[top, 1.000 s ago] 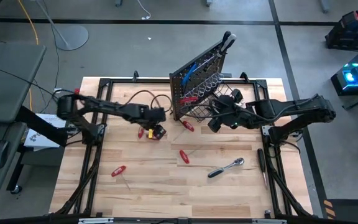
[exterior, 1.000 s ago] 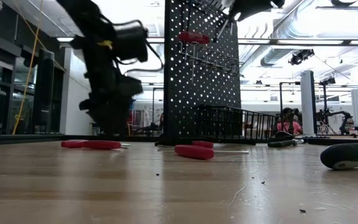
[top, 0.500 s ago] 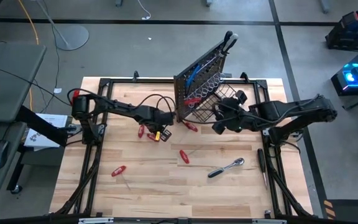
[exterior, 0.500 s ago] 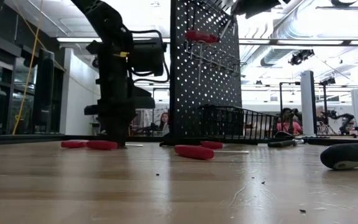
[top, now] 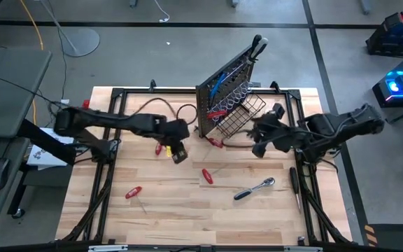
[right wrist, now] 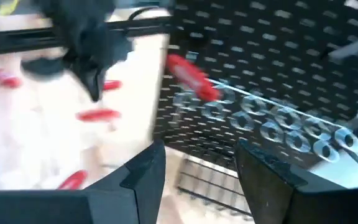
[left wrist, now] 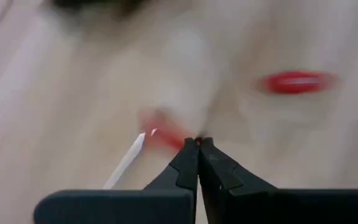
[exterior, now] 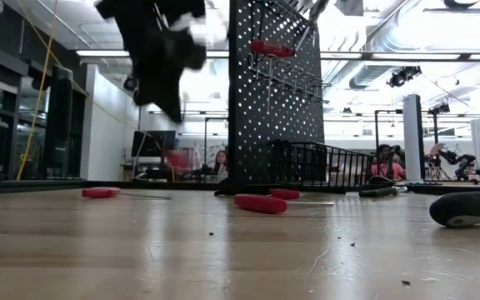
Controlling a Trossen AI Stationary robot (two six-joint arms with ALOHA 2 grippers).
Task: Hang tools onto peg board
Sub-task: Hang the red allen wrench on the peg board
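Observation:
The black peg board (top: 226, 84) stands at the table's far middle with a wire basket (top: 238, 117) at its foot. A red-handled screwdriver (exterior: 265, 48) and a blue key (top: 219, 77) hang on it. My left gripper (top: 179, 155) is left of the board, above the table, shut on a red-handled screwdriver (left wrist: 160, 134). My right gripper (top: 257, 138) stands open to the right of the basket, facing the board (right wrist: 278, 50), with nothing between its fingers. More red screwdrivers (top: 207, 176) (top: 133, 191) and a chrome ratchet (top: 254, 187) lie flat on the table. My left gripper pinches the screwdriver between its two fingertips at the end of the red handle (left wrist: 182, 140), coming from above and slanting down. The silver shaft (left wrist: 126, 163) points away from the fingers. The tool is lifted clear of the table (exterior: 177, 158); blur hides more.
Two red screwdrivers (top: 158, 148) (top: 214, 142) lie near the board's foot. A black-handled screwdriver (top: 294, 180) lies at the right edge. The table's metal frame (top: 103, 175) runs along both sides. Bare wood spreads at the near middle.
My left gripper has shut on a red screwdriver lying left of the board and risen with it, lifting it clear of the table. My right gripper, staying open, has drawn back from the basket toward the table's right edge. The peg board has shifted slightly to the right.

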